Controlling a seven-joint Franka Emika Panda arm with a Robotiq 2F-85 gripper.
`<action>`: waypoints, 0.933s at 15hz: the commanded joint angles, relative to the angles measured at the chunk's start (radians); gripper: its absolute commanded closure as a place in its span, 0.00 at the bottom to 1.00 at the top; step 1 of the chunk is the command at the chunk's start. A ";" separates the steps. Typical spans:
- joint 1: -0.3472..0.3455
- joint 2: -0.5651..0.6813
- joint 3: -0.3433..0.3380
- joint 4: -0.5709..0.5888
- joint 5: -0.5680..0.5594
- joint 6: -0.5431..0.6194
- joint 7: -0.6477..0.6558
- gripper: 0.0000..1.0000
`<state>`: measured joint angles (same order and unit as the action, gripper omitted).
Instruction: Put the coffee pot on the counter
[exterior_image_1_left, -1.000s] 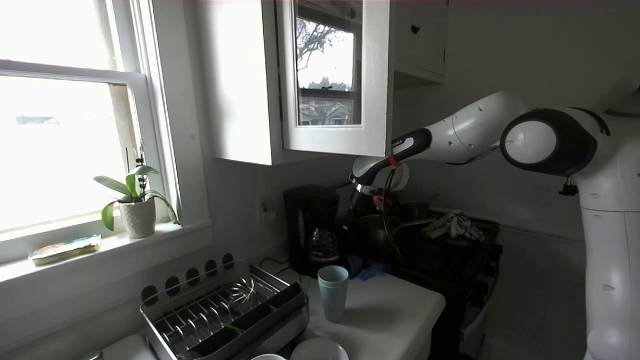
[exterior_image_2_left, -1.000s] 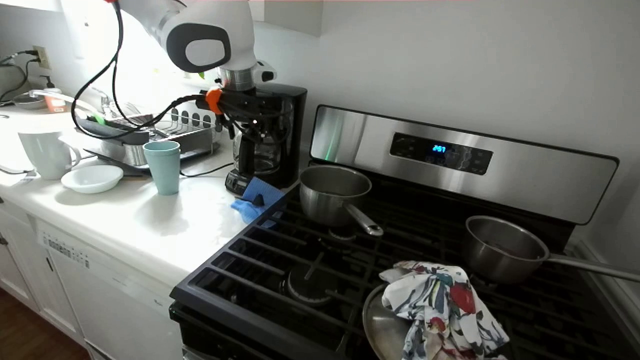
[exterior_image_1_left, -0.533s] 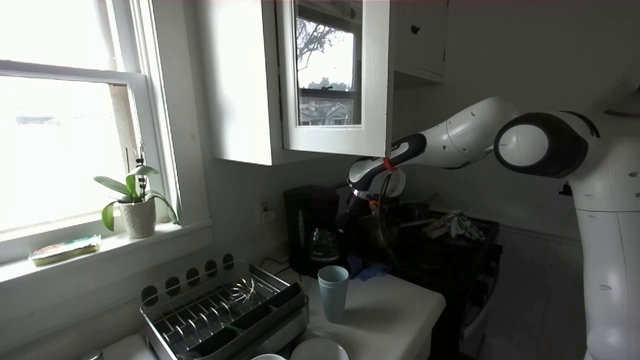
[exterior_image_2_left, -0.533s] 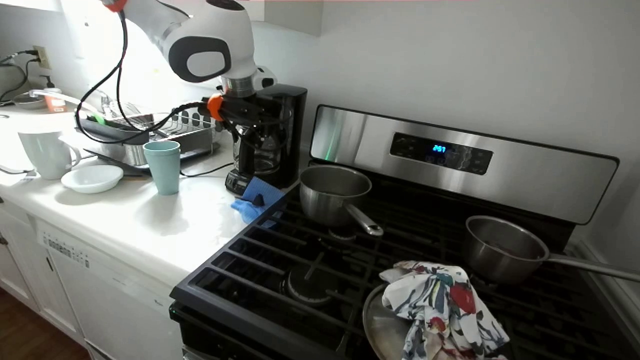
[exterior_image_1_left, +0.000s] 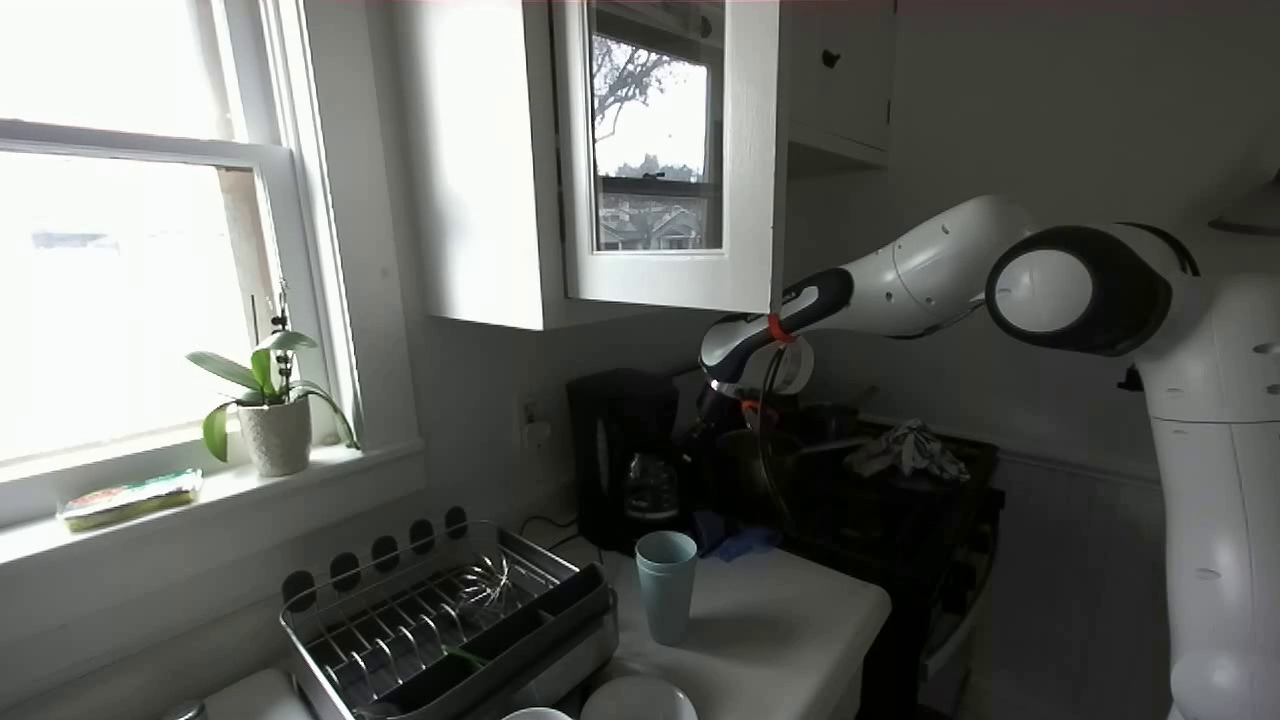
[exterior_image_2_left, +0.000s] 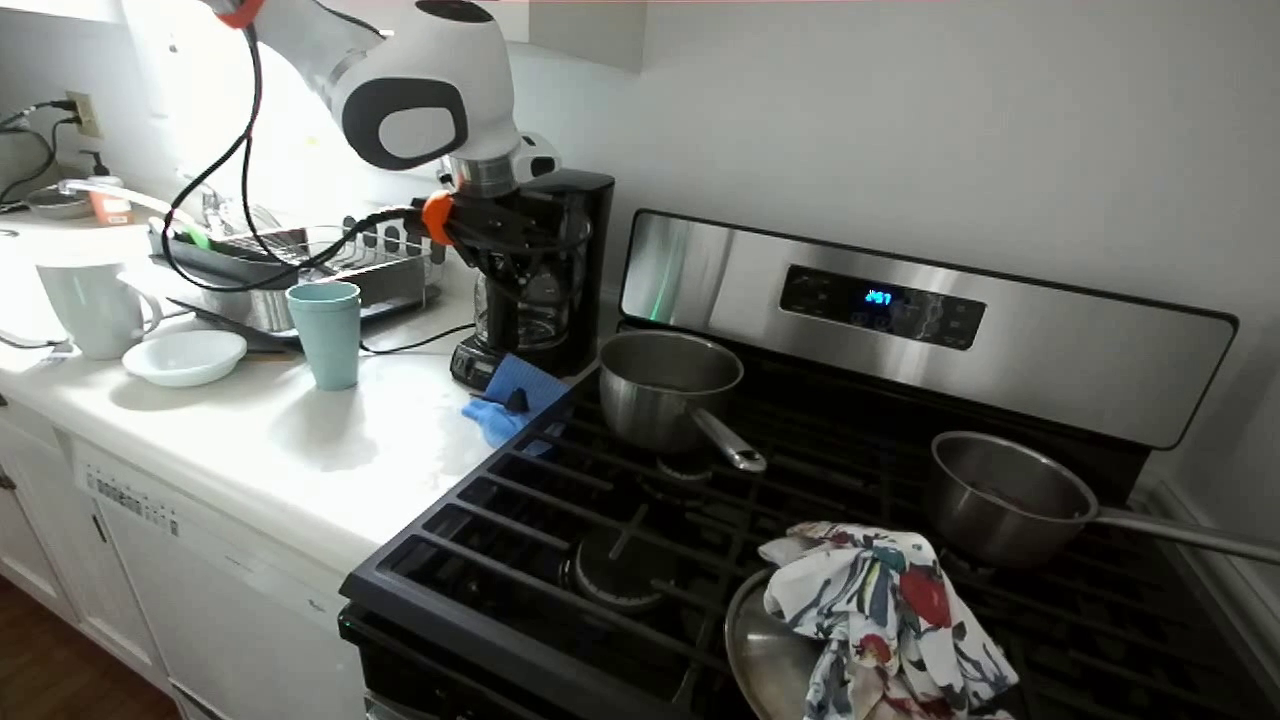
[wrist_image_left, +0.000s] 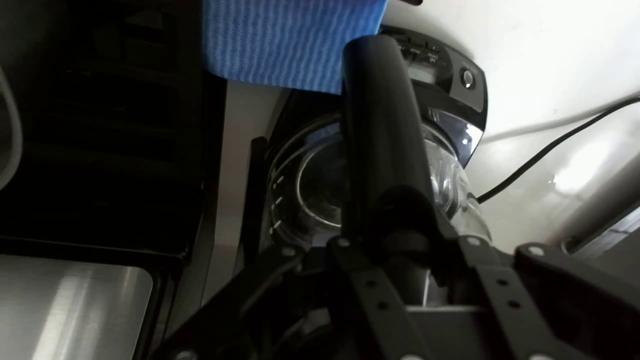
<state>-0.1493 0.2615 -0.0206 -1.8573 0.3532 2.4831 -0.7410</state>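
Wrist view: end effector (wrist_image_left: 395, 230), jaws to either side of the handle (wrist_image_left: 377, 110) of the pot (wrist_image_left: 320, 190); judged closed on the handle, though the contact itself lies in shadow. Pot of clear glass, pale graduation ticks on its left wall, above the foot of the machine (wrist_image_left: 430, 97); whether lifted or resting, cannot be told. Control panel (wrist_image_left: 472, 95) of the machine, beyond the pot to the right, with small lettering blurred past reading. Cloth (wrist_image_left: 295, 45), blue, at the far side, left of the handle. Exterior view: pot within the machine, at the far end of the worktop (exterior_image_1_left: 780, 630); cup (exterior_image_1_left: 667, 590), pale blue, upright and nearer; rack (exterior_image_1_left: 460, 630) at left. Packet (exterior_image_1_left: 130, 498) on the sill (exterior_image_1_left: 230, 488), coloured print, not legible. Progress, as judged: grasp made; drawing the pot out of the machine, bringing it over the worktop, setting it down and letting go all outstanding. Exterior view: pot in front of the machine's tower, stove (exterior_image_2_left: 610, 500) to the right; clock (exterior_image_2_left: 878, 298) lit with blue digits, possibly ending 57, not certain. Soap bottle (exterior_image_2_left: 112, 207), far left, label too small to read. Brand names: none legible in any view.
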 joint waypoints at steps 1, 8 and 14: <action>-0.023 -0.004 0.020 -0.011 0.011 0.019 0.000 0.92; -0.019 -0.037 0.017 -0.032 -0.006 -0.026 0.036 0.92; -0.010 -0.078 0.020 -0.100 -0.006 -0.021 0.054 0.92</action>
<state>-0.1552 0.2395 -0.0115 -1.8835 0.3522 2.4748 -0.7191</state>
